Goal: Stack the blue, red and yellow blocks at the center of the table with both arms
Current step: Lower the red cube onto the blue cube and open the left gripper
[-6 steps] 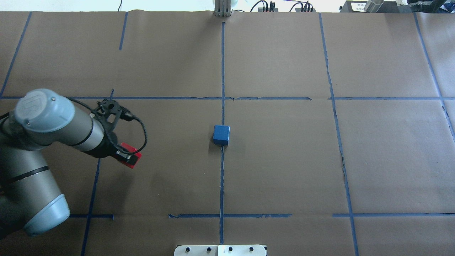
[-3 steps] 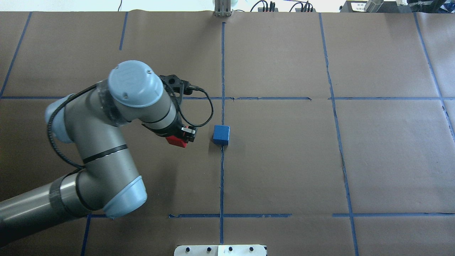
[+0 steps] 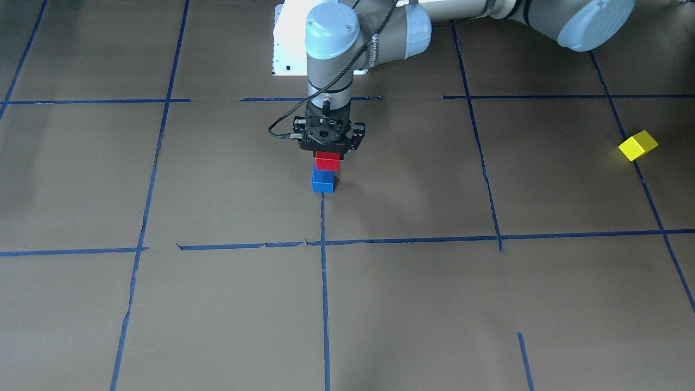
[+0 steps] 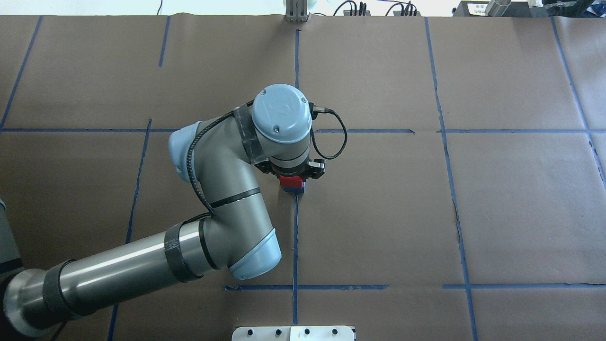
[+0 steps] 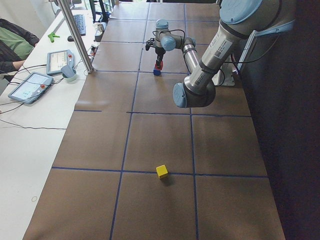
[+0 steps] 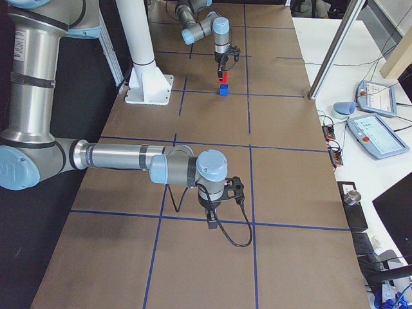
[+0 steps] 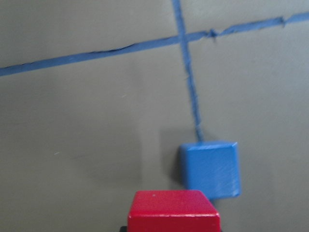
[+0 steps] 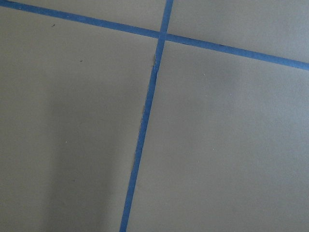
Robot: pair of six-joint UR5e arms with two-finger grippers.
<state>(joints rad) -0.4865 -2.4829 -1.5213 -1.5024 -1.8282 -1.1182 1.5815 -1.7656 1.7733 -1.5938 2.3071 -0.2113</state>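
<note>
My left gripper [image 3: 328, 156] is shut on the red block [image 3: 327, 161] and holds it directly over the blue block [image 3: 323, 181] at the table's center. The two blocks look stacked, but I cannot tell if they touch. In the overhead view the red block [image 4: 290, 181] covers most of the blue block [image 4: 298, 191]. The left wrist view shows the red block [image 7: 174, 210] at the bottom edge with the blue block [image 7: 211, 168] just beyond it. The yellow block [image 3: 638, 145] lies alone far out on my left side. My right gripper [image 6: 212, 223] hangs low over the table; I cannot tell whether it is open.
Blue tape lines [image 4: 296, 237] divide the brown table cover. The robot's white base plate [image 3: 282, 60] is at the near edge. Operator tablets [image 5: 30, 86] and a metal post [image 5: 76, 37] stand along the far side.
My left arm has swung right from the table's left side to the center, carrying the red block, and now holds it over the blue block.
</note>
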